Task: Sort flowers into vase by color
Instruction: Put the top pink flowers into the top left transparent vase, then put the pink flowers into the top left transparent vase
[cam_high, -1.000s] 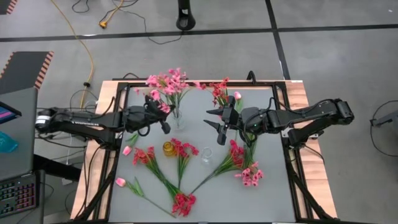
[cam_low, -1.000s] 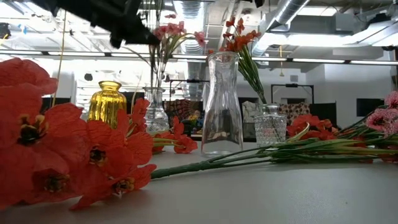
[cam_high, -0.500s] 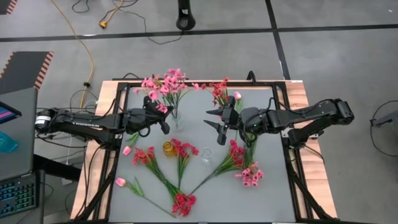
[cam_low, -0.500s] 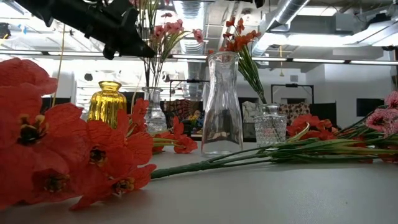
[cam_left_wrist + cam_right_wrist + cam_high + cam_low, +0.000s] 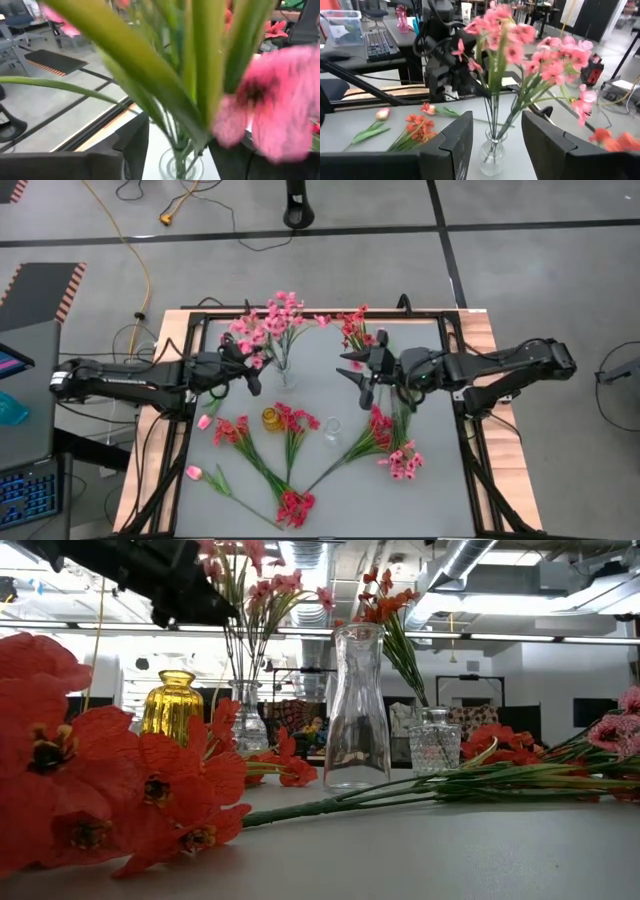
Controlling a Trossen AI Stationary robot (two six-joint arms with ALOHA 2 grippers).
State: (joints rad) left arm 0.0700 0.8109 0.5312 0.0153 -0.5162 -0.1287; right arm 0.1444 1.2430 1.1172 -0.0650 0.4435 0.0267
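Note:
Pink flowers [image 5: 266,320] stand bunched in a small clear vase [image 5: 286,375], their stems down in its neck [image 5: 492,135]. My left gripper [image 5: 248,368] is open just left of that vase; in its wrist view the green stems [image 5: 200,75] rise between its spread fingers, apart from them. My right gripper [image 5: 352,368] is open on the vase's right and faces it. Red flowers [image 5: 385,610] stand in a cut-glass vase [image 5: 435,740]. Loose red sprigs [image 5: 294,505], pink sprigs [image 5: 404,463] and pale buds [image 5: 193,473] lie flat on the table.
An amber vase [image 5: 271,418] and a tall clear bottle vase [image 5: 357,705] stand near the table's middle. Loose stems fan across the near half of the table. A dark frame [image 5: 190,395] runs round the table's edges.
My left gripper has opened, let go of the pink stems and drawn back toward the table's left edge. The pink bunch has swung more upright in its vase and spread. My right gripper has drawn back a little toward the right edge.

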